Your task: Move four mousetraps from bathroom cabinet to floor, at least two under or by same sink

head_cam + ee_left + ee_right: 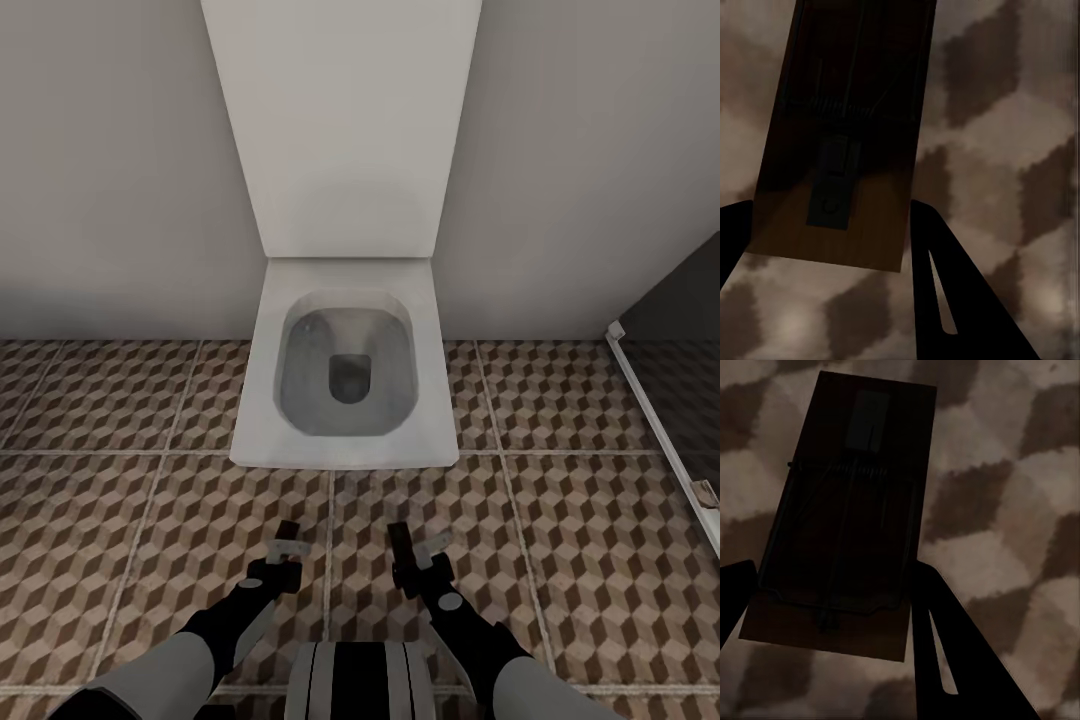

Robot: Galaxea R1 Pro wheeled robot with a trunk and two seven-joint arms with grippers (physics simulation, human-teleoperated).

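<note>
Each of my grippers is shut on a mousetrap above the bathroom floor [570,520], just in front of a toilet. In the left wrist view a brown wooden mousetrap [840,142] with dark wire parts sits clamped between the black fingers [945,300] of my left gripper [825,225]. My right gripper [829,585] grips another mousetrap [847,510] the same way. From the head camera, the left gripper [285,548] and right gripper [405,555] point forward, side by side and low over the tiles. The cabinet and the bathroom sink are out of view.
A white square toilet [345,370] with its lid up stands against the pale wall straight ahead, close to both grippers. A white-framed dark glass panel [665,400] runs along the right. Cube-patterned tiles stretch to the left and right of the toilet.
</note>
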